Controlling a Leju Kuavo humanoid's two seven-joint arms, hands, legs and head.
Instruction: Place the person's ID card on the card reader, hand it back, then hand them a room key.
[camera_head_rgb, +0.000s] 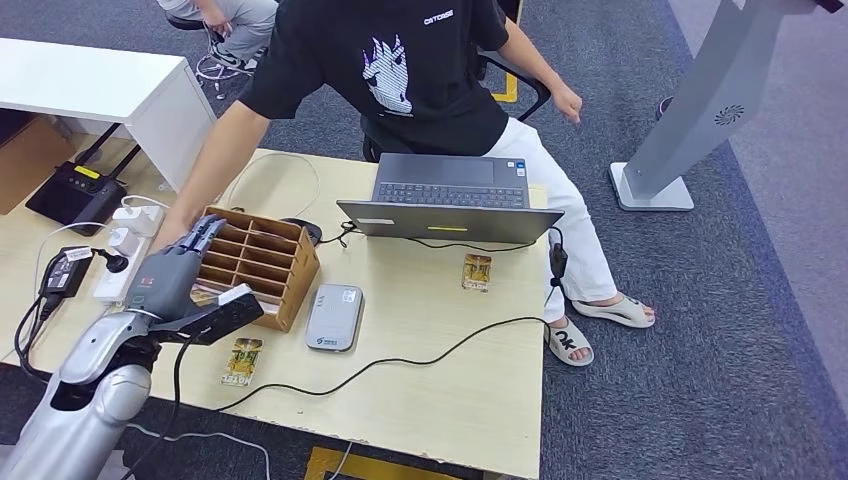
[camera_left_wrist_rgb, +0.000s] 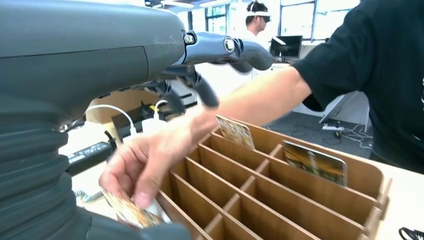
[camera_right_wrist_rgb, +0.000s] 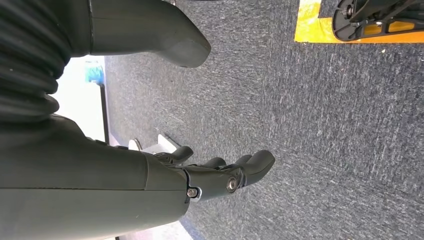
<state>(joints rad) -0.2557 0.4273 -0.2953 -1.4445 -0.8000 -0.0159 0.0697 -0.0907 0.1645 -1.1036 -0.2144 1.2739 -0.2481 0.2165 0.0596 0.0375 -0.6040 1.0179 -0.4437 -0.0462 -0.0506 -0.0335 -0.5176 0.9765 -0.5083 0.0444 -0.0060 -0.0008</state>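
Meeting over the wooden rack (camera_head_rgb: 262, 262): left hand (camera_head_rgb: 170, 272) reaching, fingers apart, possibly touching a card (camera_left_wrist_rgb: 131, 212) offered by person's hand (camera_left_wrist_rgb: 145, 160); grip unclear. Right hand (camera_right_wrist_rgb: 220, 175) hanging loosely open, holding nothing.

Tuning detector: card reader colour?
Silver-grey card reader with a small blue mark at its near corner; clearest in head view.

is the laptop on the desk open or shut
Open. In the head view the laptop has its keyboard deck lying flat and exposed, with the lid raised toward the robot, so only the lid's back shows; whether the screen is on cannot be told.
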